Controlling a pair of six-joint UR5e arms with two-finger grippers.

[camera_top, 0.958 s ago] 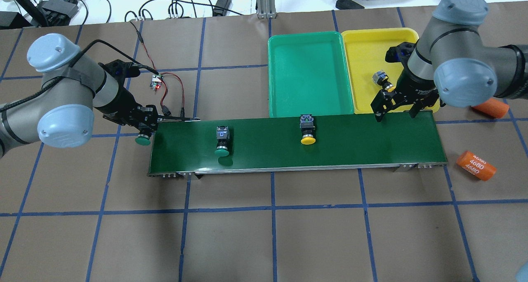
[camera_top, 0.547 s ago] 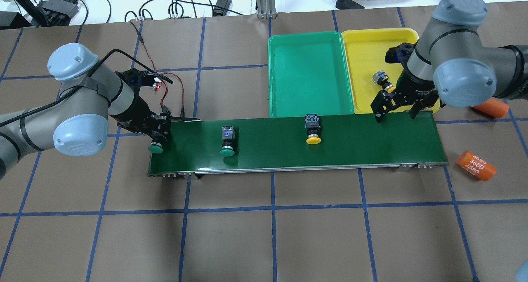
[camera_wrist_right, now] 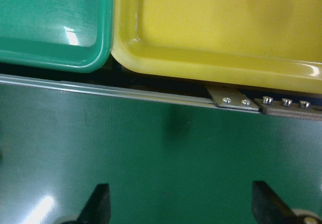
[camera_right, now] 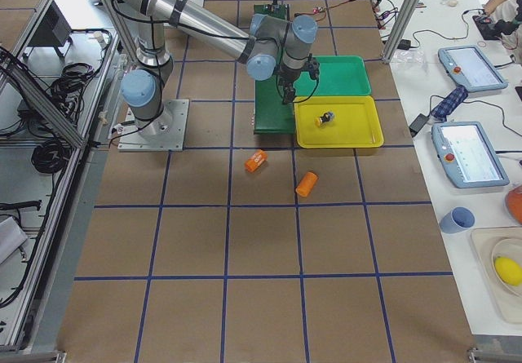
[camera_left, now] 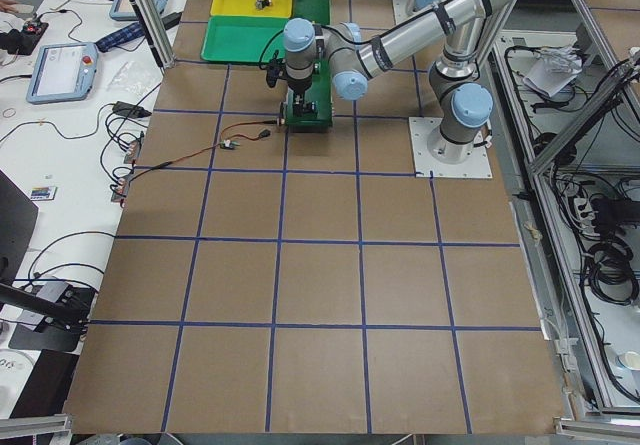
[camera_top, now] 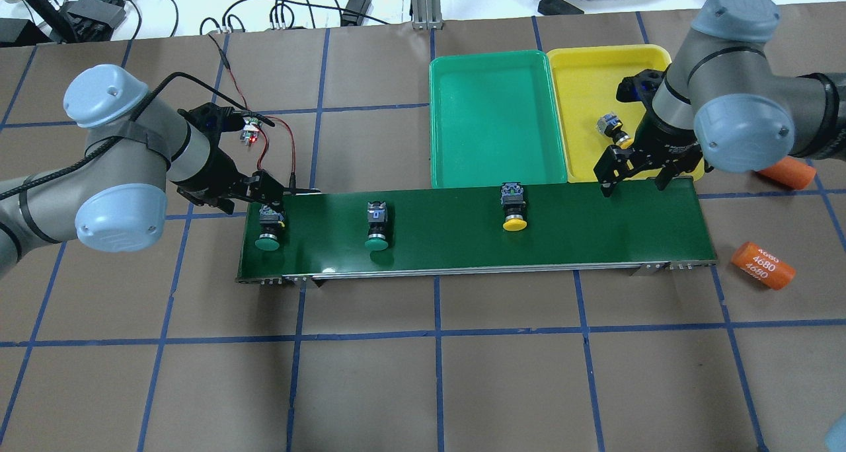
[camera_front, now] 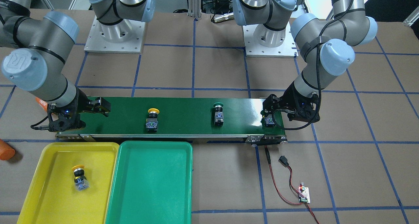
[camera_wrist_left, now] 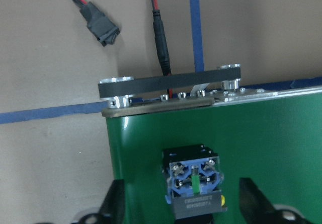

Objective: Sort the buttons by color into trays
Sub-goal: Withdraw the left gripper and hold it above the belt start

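Left jaws spread wide astride green button [camera_wrist_left: 193,181] at belt [camera_top: 449,240] end, not gripping. Right jaws open, empty, over far end. Second green button [camera_top: 377,230] and yellow button [camera_top: 515,213] sit mid-belt; another yellow button [camera_top: 611,127] in yellow tray [camera_top: 581,62], beside green tray [camera_top: 496,121].

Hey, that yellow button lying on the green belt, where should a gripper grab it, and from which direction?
Take the yellow button by its black body, between the flared cap and the blue-grey contact block, coming straight down from above. It lies on its side across the conveyor belt, cap toward the robot, so fingers closing along the belt's length should meet its narrower sides.
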